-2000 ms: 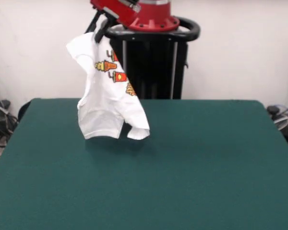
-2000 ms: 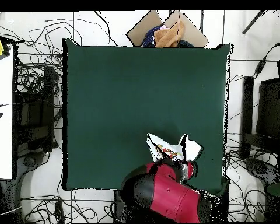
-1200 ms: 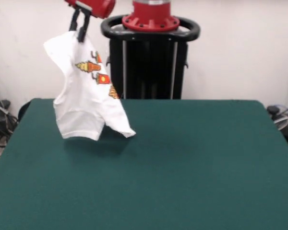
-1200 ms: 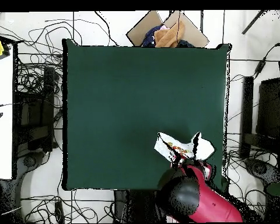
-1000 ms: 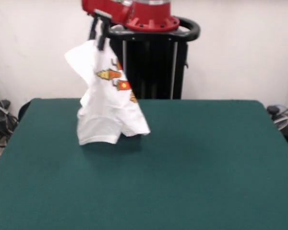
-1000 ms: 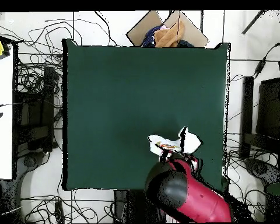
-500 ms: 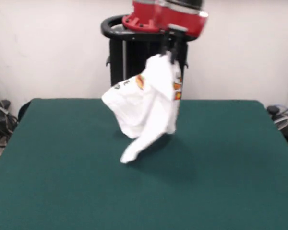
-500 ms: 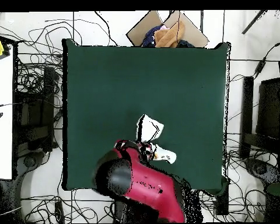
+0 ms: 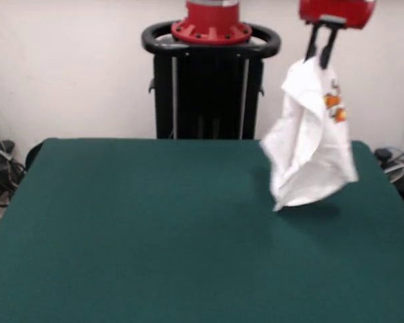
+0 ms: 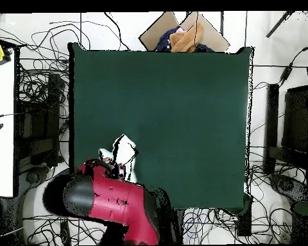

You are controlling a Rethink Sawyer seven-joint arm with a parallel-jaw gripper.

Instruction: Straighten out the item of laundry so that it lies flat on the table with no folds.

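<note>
Dark green felt worktop (image 9: pixel 155 235) lies bare below the small white cloth T-shirt (image 9: pixel 310 141) with orange cartoon print, which hangs crumpled, long axis vertical, directly under the black gripper (image 9: pixel 321 59) clamped on its top, lower edge seemingly just above the worktop.

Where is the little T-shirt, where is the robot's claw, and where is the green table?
T-shirt (image 9: pixel 310 145): front view, on the hanging white cloth's middle.
claw (image 9: pixel 321 57): front view, between the black tips pinching the shirt's top.
table (image 9: pixel 135 229): front view, on bare green top.
</note>
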